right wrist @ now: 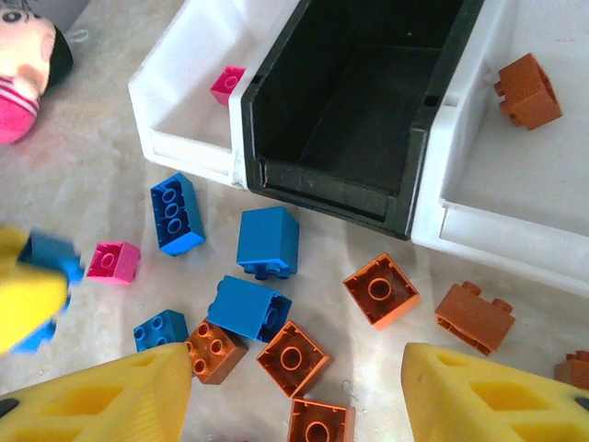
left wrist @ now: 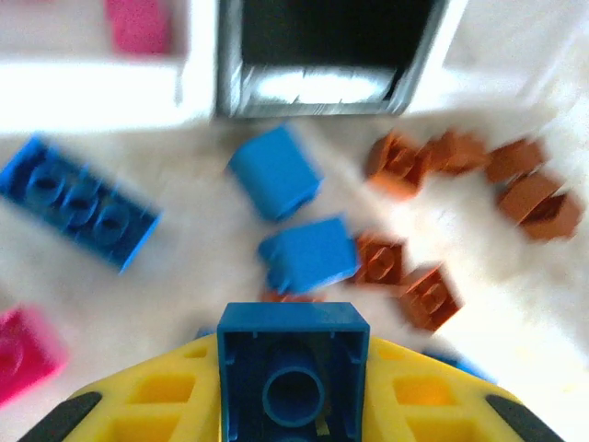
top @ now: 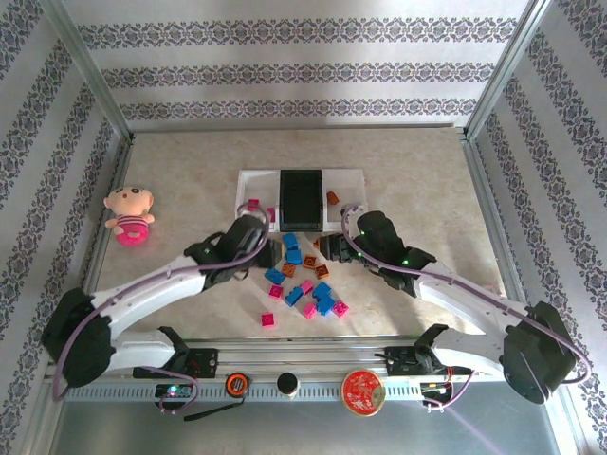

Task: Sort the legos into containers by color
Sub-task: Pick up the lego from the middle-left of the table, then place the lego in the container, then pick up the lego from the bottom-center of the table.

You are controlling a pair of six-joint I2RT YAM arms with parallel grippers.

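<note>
The mottled bench (top: 417,171) carries three shallow trays in a row: a pink brick (right wrist: 227,85) lies in the left white tray (right wrist: 175,138), an orange brick (right wrist: 528,89) in the right white tray (right wrist: 497,230), so I judge blue goes in the black tray (right wrist: 340,189) between. My left tool (left wrist: 293,401) is clamped on a blue brick (left wrist: 293,354) near the trays, hollow underside showing; I should lift it clear of the rim and release low. My right tool (right wrist: 294,368) hangs half open, empty, over glossy studded orange bricks (right wrist: 380,290).
</note>
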